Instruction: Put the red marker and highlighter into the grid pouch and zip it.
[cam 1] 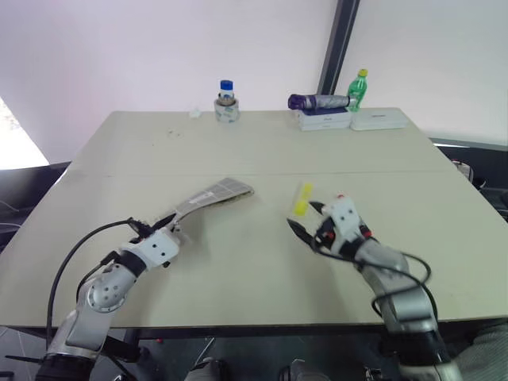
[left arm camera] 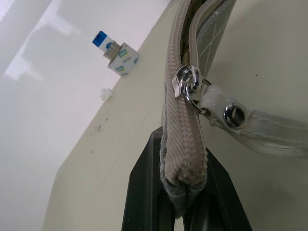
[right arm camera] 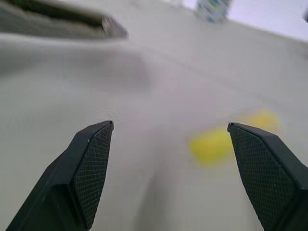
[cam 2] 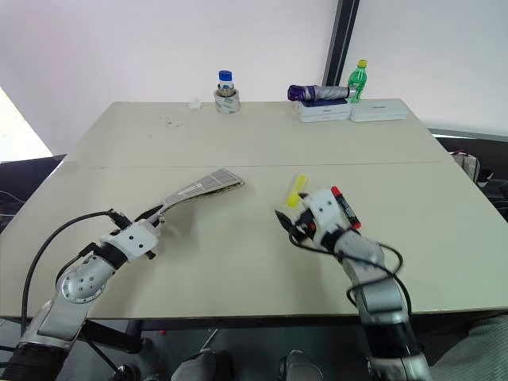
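Note:
The grid pouch (cam 1: 218, 193) lies left of the table's middle, its near end lifted off the surface. My left gripper (cam 1: 176, 221) is shut on that end. In the left wrist view the black fingers (left arm camera: 144, 192) clamp the fabric just below the metal zipper pull (left arm camera: 187, 86). The yellow highlighter (cam 1: 302, 198) lies on the table right of centre. My right gripper (cam 1: 305, 220) hovers just in front of it, open and empty, its fingers (right arm camera: 91, 159) spread wide with the highlighter (right arm camera: 216, 142) ahead of them. The red marker (cam 2: 345, 208) lies beside the right hand, partly hidden by it.
Along the far edge stand a blue-capped bottle on a tape roll (cam 1: 227, 101), a purple folded umbrella (cam 1: 317, 101) on white boxes (cam 1: 379, 119), and a green bottle (cam 1: 359, 87). The beige table (cam 1: 254, 151) stretches bare between them and the pouch.

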You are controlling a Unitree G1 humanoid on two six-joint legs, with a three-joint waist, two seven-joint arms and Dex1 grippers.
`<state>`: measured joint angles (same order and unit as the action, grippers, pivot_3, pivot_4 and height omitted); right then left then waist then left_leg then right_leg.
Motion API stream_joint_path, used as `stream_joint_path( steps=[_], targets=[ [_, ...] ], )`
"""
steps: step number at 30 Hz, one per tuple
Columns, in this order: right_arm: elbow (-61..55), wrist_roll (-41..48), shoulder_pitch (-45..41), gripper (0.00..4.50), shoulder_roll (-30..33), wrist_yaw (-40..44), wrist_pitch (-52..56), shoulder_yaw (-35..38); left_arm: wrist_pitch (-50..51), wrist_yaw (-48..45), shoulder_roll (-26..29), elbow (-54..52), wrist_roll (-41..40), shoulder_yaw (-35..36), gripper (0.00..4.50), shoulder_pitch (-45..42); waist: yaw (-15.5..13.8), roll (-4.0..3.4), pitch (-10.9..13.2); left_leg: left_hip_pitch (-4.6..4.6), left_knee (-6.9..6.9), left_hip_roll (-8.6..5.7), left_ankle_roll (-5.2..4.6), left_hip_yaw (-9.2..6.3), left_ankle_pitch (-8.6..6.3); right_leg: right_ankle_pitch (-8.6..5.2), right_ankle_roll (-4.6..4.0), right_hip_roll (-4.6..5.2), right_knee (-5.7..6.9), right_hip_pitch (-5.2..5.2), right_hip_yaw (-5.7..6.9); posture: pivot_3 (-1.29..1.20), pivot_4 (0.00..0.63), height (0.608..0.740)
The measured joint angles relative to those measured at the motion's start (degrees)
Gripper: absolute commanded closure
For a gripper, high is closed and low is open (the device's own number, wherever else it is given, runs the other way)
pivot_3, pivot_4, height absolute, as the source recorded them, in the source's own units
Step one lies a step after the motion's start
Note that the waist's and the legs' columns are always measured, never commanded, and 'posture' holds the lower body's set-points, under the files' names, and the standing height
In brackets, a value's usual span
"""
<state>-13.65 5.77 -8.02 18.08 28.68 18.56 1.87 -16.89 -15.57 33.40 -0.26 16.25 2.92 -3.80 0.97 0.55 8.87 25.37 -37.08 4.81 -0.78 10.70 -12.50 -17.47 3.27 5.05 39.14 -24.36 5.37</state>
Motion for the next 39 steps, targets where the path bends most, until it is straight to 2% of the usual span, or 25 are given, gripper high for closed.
stream_joint_path(
  steps=[4,10,15,21,26,34,37,39],
  targets=[
    [-6.1,-3.4,3.6,0.56,-2.5,-7.6,2.7,-0.1,-0.8,0.1,0.0,0.3,0.0,0.0,4.50,0.1,0.5,0.00,0.0,-0.07,0.00,0.07,0.10,-0.09,-0.04,0.06,-0.10,-0.07,0.03,-0.02,-0.02,0.00,0.150,0.740],
    [-6.0,-4.3,-4.4,0.56,-9.6,-14.6,13.2,-2.8,-2.2,0.2,0.0,2.7,0.6,-0.7,4.50,-0.5,0.2,0.01,0.0,0.00,-0.01,0.06,-0.02,-0.10,-0.01,0.07,-0.14,-0.07,0.03,-0.07,-0.02,0.00,0.150,0.740],
    [3.3,-2.1,-15.0,0.56,-14.5,-18.6,17.4,-0.9,-2.5,0.2,-0.1,3.2,0.7,-1.5,4.50,-0.9,0.1,0.01,0.0,0.01,-0.01,0.02,-0.03,-0.05,0.00,0.07,-0.14,-0.12,0.03,-0.06,-0.01,0.00,0.150,0.740],
    [16.0,-5.5,-26.0,0.56,-14.3,-25.8,20.2,-0.4,-2.5,0.6,-0.2,3.2,0.8,-1.7,4.50,-0.7,0.2,0.01,0.0,0.01,0.03,0.02,0.16,-0.02,0.11,0.07,-0.13,-0.10,0.04,-0.08,-0.01,0.00,0.150,0.740],
    [24.9,-6.1,-28.4,0.56,-15.3,-31.0,20.7,1.3,-2.7,0.9,0.0,3.2,2.0,-2.0,4.50,-0.7,0.3,0.00,0.0,0.02,0.06,0.02,0.24,0.04,0.16,0.07,-0.13,-0.12,0.04,-0.09,-0.01,0.00,0.150,0.740],
    [30.3,-6.7,-29.9,0.56,-16.0,-32.1,18.9,0.9,-2.7,1.0,-1.2,3.2,0.9,-2.0,4.50,-0.7,0.6,0.00,0.0,0.02,0.09,0.03,0.25,0.04,0.17,0.07,-0.12,-0.11,0.04,-0.10,-0.01,0.00,0.150,0.740],
    [30.6,-6.3,-29.9,1.43,-16.9,-32.2,18.4,1.2,-2.7,1.0,-1.2,3.2,0.7,-2.0,4.50,-0.7,1.0,0.00,0.0,0.01,0.09,0.03,0.25,0.03,0.17,0.07,-0.12,-0.12,0.04,-0.09,-0.01,0.00,0.150,0.740],
    [31.0,-6.3,-29.5,2.49,-17.1,-32.3,17.2,0.7,-2.7,1.0,-1.2,3.2,0.7,-2.0,4.50,-1.2,1.2,0.00,0.0,0.01,0.10,0.03,0.25,0.02,0.17,0.07,-0.12,-0.11,0.04,-0.09,-0.01,0.00,0.150,0.740]
  ],
)
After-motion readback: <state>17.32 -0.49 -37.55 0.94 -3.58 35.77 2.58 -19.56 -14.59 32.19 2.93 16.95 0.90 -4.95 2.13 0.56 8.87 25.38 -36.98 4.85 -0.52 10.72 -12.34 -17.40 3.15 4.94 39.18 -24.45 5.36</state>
